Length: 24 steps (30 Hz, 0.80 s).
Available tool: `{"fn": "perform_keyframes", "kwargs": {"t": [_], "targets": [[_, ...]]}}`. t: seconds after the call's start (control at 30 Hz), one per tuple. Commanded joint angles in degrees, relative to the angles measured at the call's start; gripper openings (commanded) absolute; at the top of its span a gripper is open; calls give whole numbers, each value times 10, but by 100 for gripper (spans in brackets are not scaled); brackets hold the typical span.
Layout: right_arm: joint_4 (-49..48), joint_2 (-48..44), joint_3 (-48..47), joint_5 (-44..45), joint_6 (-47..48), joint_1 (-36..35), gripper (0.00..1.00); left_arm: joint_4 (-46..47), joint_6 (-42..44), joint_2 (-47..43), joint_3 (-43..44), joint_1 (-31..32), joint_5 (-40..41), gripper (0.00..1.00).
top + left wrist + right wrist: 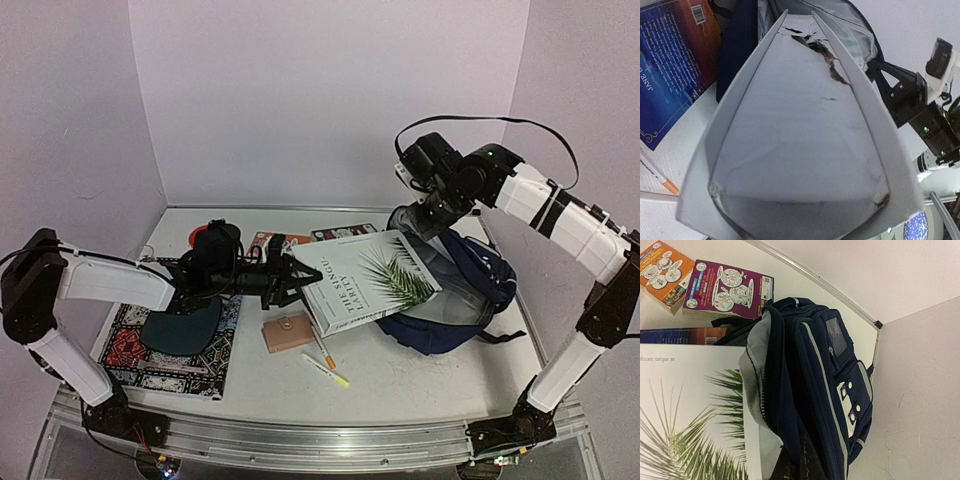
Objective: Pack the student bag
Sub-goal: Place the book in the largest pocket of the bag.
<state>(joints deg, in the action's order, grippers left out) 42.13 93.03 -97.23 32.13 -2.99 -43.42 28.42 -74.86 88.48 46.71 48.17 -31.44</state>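
The left gripper (292, 277) pinches the near edge of a white book (365, 282). The book's far end sits in the open mouth of the backpack (488, 278) straight ahead. The right gripper (423, 224) is clamped on the backpack's upper rim, and the backpack hangs just beneath it.

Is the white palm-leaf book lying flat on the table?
No, the left gripper holds the white book tilted, its far end at the student bag.
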Motion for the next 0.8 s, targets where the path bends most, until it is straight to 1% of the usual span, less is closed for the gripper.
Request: {"fn": "perform_keyframes", "kwargs": {"t": [0.0,0.33,0.5,0.77], "targets": [[-50,-10,-34,-6,-11,-4,0,35,-24,44,76,2,21,32],[-75,-13,-21,-52,-29,-5,0,36,-93,151,171,27,48,32],[-84,-20,-12,-67,-34,-5,0,37,-109,201,232,43,58,32],[-88,-32,2,-94,-46,-7,0,38,-135,295,333,74,127,32]]}}
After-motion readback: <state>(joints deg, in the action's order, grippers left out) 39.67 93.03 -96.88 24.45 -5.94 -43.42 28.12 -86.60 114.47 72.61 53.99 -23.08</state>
